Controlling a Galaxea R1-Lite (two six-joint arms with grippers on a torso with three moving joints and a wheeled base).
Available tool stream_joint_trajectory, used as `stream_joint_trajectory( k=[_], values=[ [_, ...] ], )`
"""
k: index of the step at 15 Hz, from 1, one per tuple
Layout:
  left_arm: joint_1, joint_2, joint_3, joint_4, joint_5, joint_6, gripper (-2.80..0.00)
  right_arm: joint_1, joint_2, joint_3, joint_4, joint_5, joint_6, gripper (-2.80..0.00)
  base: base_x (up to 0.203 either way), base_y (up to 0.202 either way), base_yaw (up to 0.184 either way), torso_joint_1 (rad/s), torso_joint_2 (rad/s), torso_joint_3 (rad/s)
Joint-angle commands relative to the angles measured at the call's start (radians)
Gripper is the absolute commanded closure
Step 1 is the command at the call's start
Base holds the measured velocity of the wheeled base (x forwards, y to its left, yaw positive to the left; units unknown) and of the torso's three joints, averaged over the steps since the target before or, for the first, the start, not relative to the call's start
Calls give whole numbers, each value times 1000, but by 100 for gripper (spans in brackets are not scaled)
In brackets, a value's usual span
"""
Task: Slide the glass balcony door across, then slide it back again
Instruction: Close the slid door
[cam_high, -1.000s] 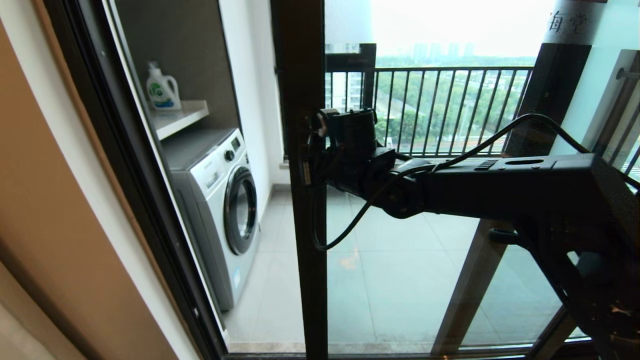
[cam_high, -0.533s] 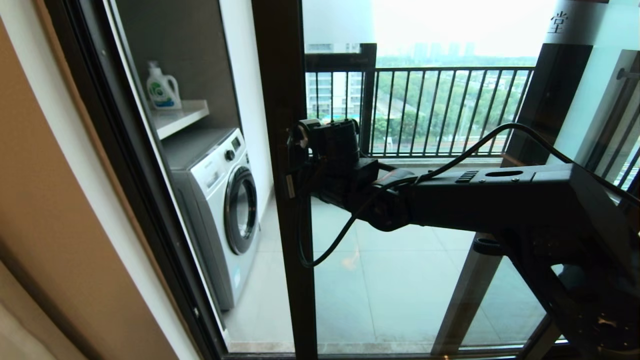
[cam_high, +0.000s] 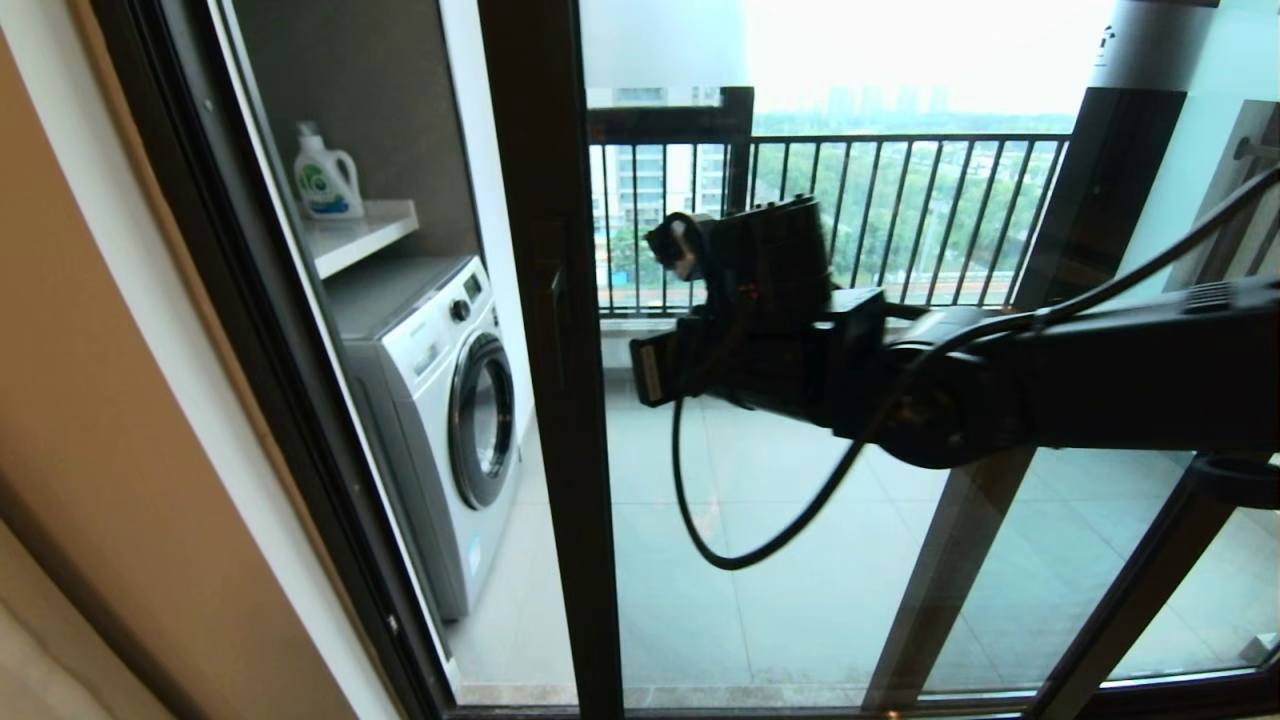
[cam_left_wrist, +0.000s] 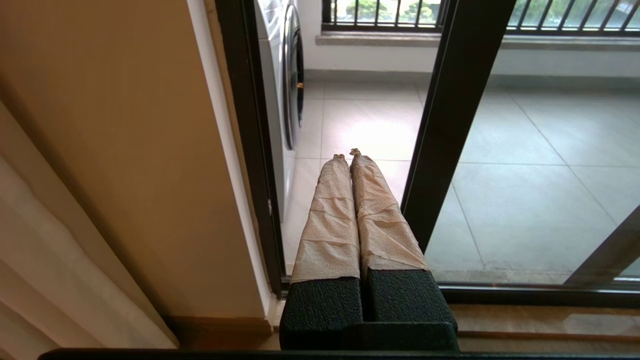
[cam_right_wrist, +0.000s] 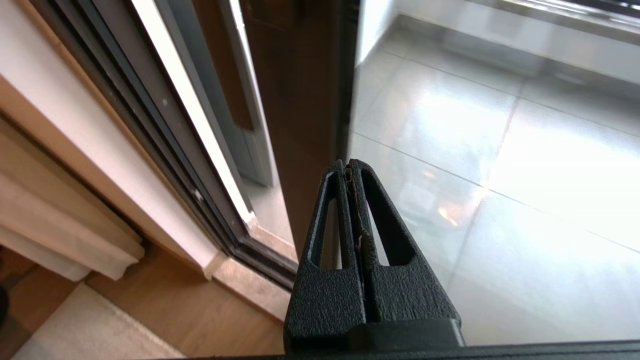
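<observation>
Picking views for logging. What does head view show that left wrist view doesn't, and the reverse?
Head only: the right gripper near the glass balcony door's frame, apart from it, a detergent bottle on a shelf, and the skyline beyond the balcony railing.
Left wrist only: the left gripper, taped fingers shut, held well above the door track.
Both: the door frame, washing machine, tiled balcony floor and railing.

Both tools (cam_right_wrist: 348, 170) (cam_left_wrist: 348, 157) closed, empty.
</observation>
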Motion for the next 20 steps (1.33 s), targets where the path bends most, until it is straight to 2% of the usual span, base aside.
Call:
stream_joint_trajectory(
  k=[1,3,6,9,12,13,14,18,20],
  values=[
    [0,0,0,1,0,0,0,-19,-311,192,0,-3,-2,0,0,0,0,0,0,0],
    [0,1,0,1,0,0,0,-27,-609,391,33,-19,-12,0,0,0,0,0,0,0],
    [0,0,0,1,0,0,0,-59,-1056,637,179,-103,-52,0,0,0,0,0,0,0],
    [0,0,0,1,0,0,0,-254,-1376,739,367,-171,-126,0,0,0,0,0,0,0],
    [0,0,0,1,1,0,0,-544,-1575,784,502,-193,-210,0,0,0,0,0,0,0],
    [0,0,0,1,0,0,0,-631,-1612,789,531,-181,-229,0,0,0,0,0,0,0],
    [0,1,0,1,0,0,0,-680,-1659,800,551,-154,-241,0,0,0,0,0,0,0],
    [0,0,0,1,0,0,0,-706,-1950,912,627,28,-252,0,0,0,0,0,0,0],
    [0,2,0,1,1,0,0,-706,-2003,1045,610,129,-205,0,0,0,0,0,0,0]
  ],
)
